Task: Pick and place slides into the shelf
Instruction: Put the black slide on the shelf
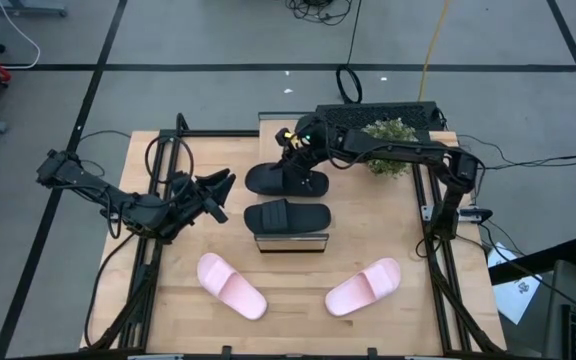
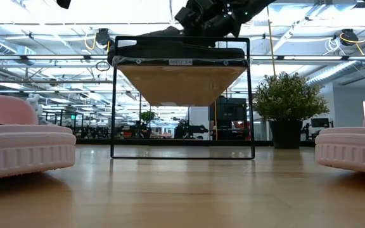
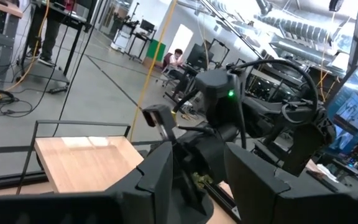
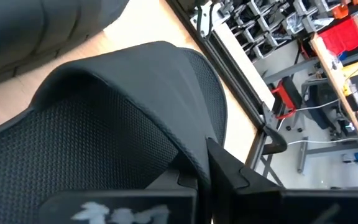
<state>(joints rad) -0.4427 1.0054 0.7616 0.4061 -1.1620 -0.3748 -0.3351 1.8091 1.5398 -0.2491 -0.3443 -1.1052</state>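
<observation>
Right gripper (image 1: pixel 295 150) clamped on a black slide (image 1: pixel 286 180) (strap pinched) at the shelf's (image 1: pixel 291 242) middle | left gripper (image 1: pixel 220 195) part-open, empty, near the worktop's left edge.

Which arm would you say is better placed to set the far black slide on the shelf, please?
Right: its gripper is shut on the far black slide, at the shelf top. The left gripper holds nothing.

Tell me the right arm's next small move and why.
Probably open the right gripper and lift clear. It is shut on the strap of a black slide, which appears to lie on the shelf top behind the other black slide. The left gripper waits beside them, open and empty.
</observation>
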